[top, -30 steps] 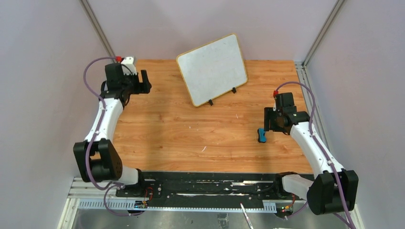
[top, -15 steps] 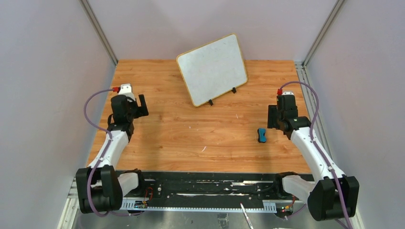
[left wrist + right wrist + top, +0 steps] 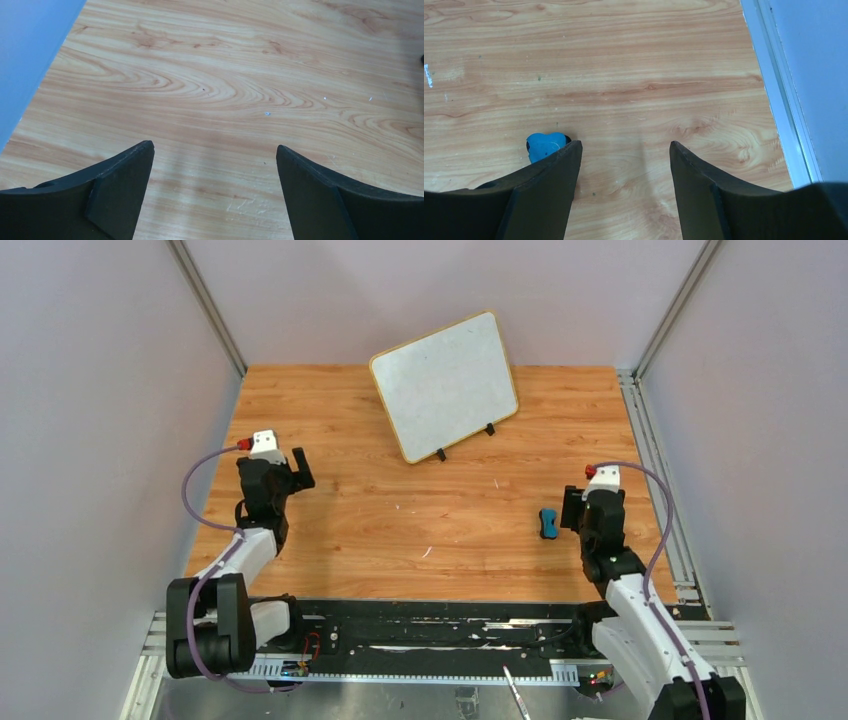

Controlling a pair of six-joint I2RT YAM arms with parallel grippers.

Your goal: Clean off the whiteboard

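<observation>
Both arms pulled back toward their bases over the last second. The left hand point(image 3: 215, 155) has come in from the far left corner of the desk point(image 3: 400, 530) and opened wider on the way; its fingers stand spread, nothing between them, bare wood below. The right hand point(image 3: 624, 147) was beyond the small blue eraser point(image 3: 548, 523) a second ago and now sits just beside it, open and empty. The eraser has not shifted; in the right wrist view it peeks out by one finger.

Whiteboard point(image 3: 445, 385) unmoved at the far middle of the desk, well apart from both hands. No red marks show on its face from above, only a faint grey haze.

Reading: eraser on the desk, board apparently clean, arms retreating — the wiping looks finished, or nearly so. Small residue cannot be ruled out at this range.

Orientation: the board stands on its two black feet point(image 3: 440, 454), leaning back. Its lower edge runs from near-left to far-right, so the face is turned slightly toward the right arm's side. The long axis appears to follow that lower edge — foreshortening makes this uncertain.
</observation>
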